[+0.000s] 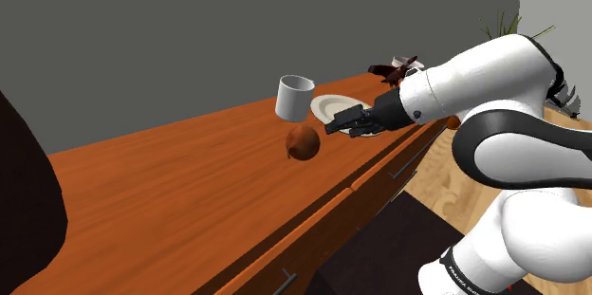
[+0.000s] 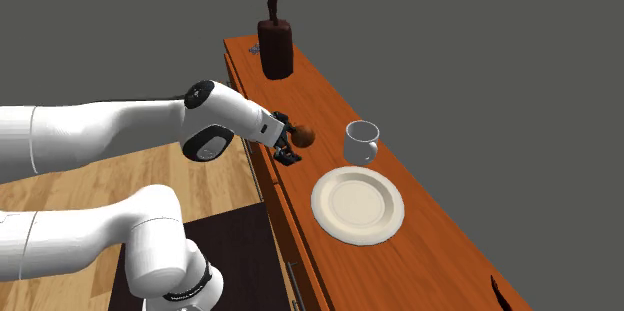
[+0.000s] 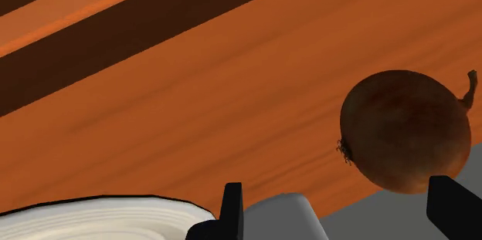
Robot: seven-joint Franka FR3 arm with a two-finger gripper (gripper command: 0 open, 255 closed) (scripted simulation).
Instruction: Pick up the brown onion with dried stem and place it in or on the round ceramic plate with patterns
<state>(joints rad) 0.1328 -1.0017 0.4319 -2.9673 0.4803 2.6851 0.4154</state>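
The fingers (image 3: 232,211) are standing spread, pinching nothing. The onion (image 3: 405,130) is lying on the counter (image 1: 171,189) just ahead of them, near the plate (image 2: 358,204), so grasping, lifting and placing are all waiting.

A long counter (image 1: 171,189) of orange-brown wood runs before me, with drawer fronts on its side and a thin dark handle (image 1: 403,168) on one of them. A white mug (image 1: 295,97) stands upright on it. At the counter's far end in the second exterior view stands a dark brown block (image 2: 275,47), and a tall thin piece rises from it. Behind everything is a plain grey wall (image 1: 237,27). The floor (image 2: 100,184) is light wood and a dark mat (image 2: 240,249) lies on it. A green plant (image 1: 508,26) shows at the shoulder view's upper right.
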